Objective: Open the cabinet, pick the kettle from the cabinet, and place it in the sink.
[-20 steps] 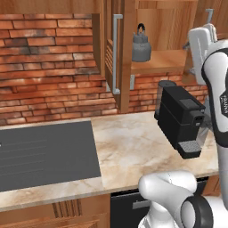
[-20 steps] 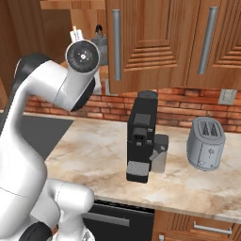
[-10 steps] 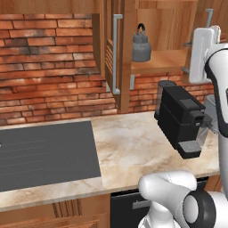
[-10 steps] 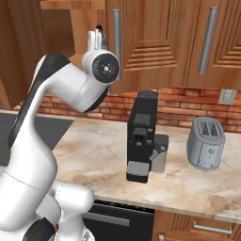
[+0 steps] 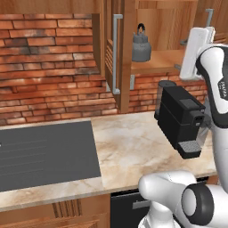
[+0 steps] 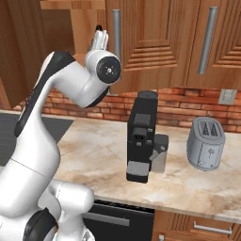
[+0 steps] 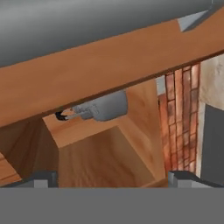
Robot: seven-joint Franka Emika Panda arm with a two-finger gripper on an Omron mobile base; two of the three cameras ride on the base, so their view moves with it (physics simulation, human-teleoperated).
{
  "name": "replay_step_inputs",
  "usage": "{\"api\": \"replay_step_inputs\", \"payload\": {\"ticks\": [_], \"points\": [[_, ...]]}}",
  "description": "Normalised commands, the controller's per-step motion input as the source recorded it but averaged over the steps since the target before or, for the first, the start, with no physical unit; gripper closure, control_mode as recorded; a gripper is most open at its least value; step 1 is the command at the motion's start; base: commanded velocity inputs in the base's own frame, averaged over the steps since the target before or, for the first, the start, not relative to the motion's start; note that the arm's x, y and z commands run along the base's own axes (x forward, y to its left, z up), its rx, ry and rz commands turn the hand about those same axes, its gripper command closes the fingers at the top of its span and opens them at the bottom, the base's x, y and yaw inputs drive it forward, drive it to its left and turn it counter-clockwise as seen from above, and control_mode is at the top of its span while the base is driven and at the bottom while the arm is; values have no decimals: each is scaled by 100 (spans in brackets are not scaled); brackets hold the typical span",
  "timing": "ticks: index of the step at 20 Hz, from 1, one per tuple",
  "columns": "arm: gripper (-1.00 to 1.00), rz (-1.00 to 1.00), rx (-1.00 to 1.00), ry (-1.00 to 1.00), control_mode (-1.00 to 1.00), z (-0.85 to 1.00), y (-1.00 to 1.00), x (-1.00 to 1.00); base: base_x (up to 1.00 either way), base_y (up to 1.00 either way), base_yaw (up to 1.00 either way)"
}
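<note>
The cabinet point(image 5: 165, 59) stands with its left door point(image 5: 107, 50) swung out edge-on. Inside, the grey kettle point(image 5: 141, 46) sits upright on the shelf, black handle on top. My gripper point(image 5: 181, 54) hovers to the right of the kettle, level with the shelf, apart from it and open. In the hand view the kettle point(image 7: 104, 107) lies sideways in the picture behind a wooden edge, and my fingertips point(image 7: 42, 179) are wide apart with nothing between them. My wrist point(image 6: 108, 68) is raised in front of the cabinet opening point(image 6: 79, 22). The sink is partly in view.
A black coffee machine point(image 5: 181, 118) stands on the marble counter point(image 5: 133, 151) right below my hand. The sink's dark drainboard lies to the left. A toaster point(image 6: 205, 143) sits at the right. The closed door's handle point(image 6: 116, 33) hangs beside my hand.
The arm has moved toward the kettle and the hand has risen slightly in front of the open cabinet. The kettle has not moved and the jaws have stayed open.
</note>
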Motion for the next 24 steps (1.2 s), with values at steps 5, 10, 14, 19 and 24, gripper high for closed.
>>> {"api": "replay_step_inputs", "payload": {"ticks": [5, 10, 14, 19, 24], "points": [[-100, -4, 3, 3, -100, 4, 2, 29, 0, 0, 0], [-100, -10, 0, 1, -100, 4, 2, 27, 0, 0, 0], [-100, -14, 0, 0, -100, 1, 0, 24, 0, 0, 0], [-100, -14, 0, 0, -100, 0, 0, 26, 0, 0, 0], [-100, -17, 0, 3, -100, 0, -4, 15, 0, 0, 0]]}}
